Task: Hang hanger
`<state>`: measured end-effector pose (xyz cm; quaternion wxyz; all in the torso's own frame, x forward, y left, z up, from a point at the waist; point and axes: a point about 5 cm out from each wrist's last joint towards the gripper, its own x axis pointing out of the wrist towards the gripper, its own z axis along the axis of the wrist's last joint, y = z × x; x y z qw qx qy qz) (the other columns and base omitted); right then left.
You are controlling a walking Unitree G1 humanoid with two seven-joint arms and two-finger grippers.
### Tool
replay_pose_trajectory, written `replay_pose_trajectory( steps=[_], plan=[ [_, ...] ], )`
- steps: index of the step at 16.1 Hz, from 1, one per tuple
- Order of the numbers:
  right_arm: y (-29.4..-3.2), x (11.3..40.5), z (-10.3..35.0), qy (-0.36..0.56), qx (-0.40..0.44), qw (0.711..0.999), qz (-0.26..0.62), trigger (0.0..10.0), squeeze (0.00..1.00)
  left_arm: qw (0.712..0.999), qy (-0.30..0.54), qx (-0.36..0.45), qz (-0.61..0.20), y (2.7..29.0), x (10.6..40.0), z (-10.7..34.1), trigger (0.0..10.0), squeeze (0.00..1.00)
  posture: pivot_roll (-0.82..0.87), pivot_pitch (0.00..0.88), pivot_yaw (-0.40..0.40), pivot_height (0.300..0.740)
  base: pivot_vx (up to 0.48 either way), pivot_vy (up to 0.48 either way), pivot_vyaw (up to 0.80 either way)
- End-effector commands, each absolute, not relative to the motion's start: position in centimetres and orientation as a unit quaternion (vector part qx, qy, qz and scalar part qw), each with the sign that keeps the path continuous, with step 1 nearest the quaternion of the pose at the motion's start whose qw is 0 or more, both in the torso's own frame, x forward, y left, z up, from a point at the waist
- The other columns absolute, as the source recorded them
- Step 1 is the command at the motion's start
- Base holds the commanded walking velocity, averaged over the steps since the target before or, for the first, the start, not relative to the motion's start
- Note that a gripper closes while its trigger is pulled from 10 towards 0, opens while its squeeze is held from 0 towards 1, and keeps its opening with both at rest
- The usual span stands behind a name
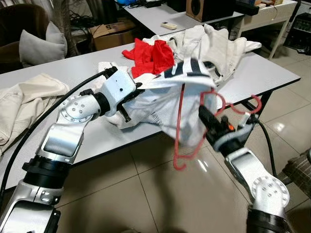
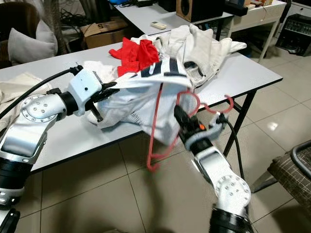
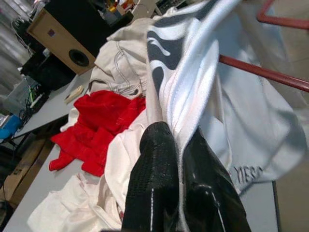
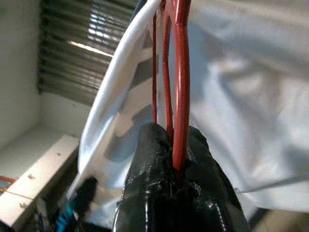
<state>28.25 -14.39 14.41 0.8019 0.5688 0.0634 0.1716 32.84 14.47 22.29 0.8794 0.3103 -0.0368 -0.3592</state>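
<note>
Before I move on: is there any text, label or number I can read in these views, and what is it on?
"YES" or similar: embossed letters near the hem of the white shirt, left wrist view; faint, so the reading is uncertain.
Dark pattern on the shirt: a graphic, not letters.
Cardboard box, remote and speaker: any marks too small to read.
Red hanger: no text.

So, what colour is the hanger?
Red: the hanger shows best in the right eye view, held by the right claw.
</note>
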Motion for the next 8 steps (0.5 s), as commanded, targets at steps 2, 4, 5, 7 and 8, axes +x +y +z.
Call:
replay_pose_trajectory(
  steps=[2, 4, 5, 7, 8],
  plan=[
    [-14.2, 29.3, 15.5, 0.021, 0.602, 0.784, 0.153, 0.0, 0.0, 0.876, -0.034, 0.298, -0.378, 14.1, 32.3, 22.2, 0.0, 0.0, -0.17, 0.0, 0.092, 0.74, 0.0, 0.0, 0.0],
    [-12.7, 30.9, 16.7, 0.003, 0.63, 0.759, 0.161, 0.0, 0.0, 0.869, -0.026, 0.295, -0.396, 13.4, 32.0, 21.5, 0.0, 0.0, -0.17, 0.0, 0.098, 0.74, 0.0, 0.0, 0.0],
    [-12.1, 31.4, 17.2, -0.003, 0.646, 0.746, 0.162, 0.0, 0.0, 0.868, -0.021, 0.294, -0.399, 13.2, 31.9, 21.3, 0.0, 0.0, -0.16, 0.0, 0.097, 0.74, 0.0, 0.0, 0.0],
    [-11.8, 32.0, 17.6, -0.014, 0.673, 0.723, 0.156, 0.0, 0.0, 0.866, -0.015, 0.299, -0.401, 13.2, 31.6, 20.8, 0.0, 0.0, -0.16, 0.0, 0.092, 0.74, 0.0, 0.0, 0.0],
    [-11.8, 32.3, 17.8, -0.019, 0.69, 0.709, 0.147, 0.0, 0.0, 0.859, -0.012, 0.311, -0.407, 13.1, 31.4, 20.4, 0.0, 0.0, -0.16, 0.0, 0.092, 0.74, 0.0, 0.0, 0.0]
  ],
)
